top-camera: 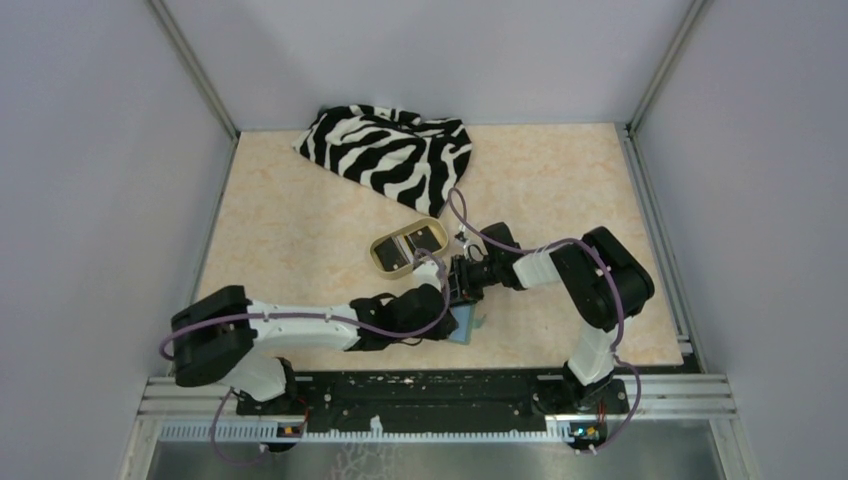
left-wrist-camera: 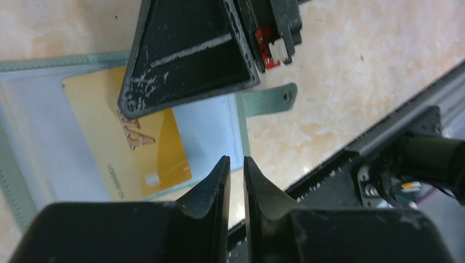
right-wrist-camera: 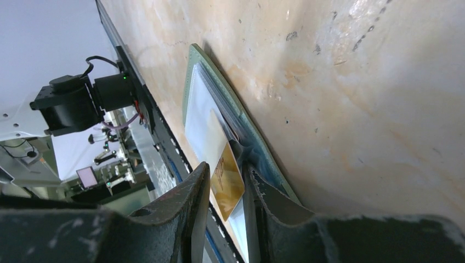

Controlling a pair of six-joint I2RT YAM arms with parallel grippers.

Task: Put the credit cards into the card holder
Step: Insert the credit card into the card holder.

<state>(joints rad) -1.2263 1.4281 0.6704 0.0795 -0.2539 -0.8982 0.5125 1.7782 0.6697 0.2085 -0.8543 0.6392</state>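
Note:
The sage-green card holder [top-camera: 470,326] lies open near the table's front edge, with its pale blue lining [left-wrist-camera: 208,123] up and its tab [left-wrist-camera: 268,98] pointing right. A gold-yellow credit card [left-wrist-camera: 109,137] lies slanted on the lining. My right gripper [right-wrist-camera: 226,167] reaches over the holder [right-wrist-camera: 193,82] with its jaws a little apart. The gold card [right-wrist-camera: 226,186] shows in the gap between them, one end at the pocket. My left gripper [left-wrist-camera: 237,160] hovers at the holder's edge, shut and empty. Two black cards with a whitish strip between them lie in the tan dish.
The tan oval dish [top-camera: 408,262] sits just behind both grippers. A zebra-striped cloth [top-camera: 390,150] lies at the back of the table. The black base rail [left-wrist-camera: 384,137] runs along the table's front edge, close to the holder.

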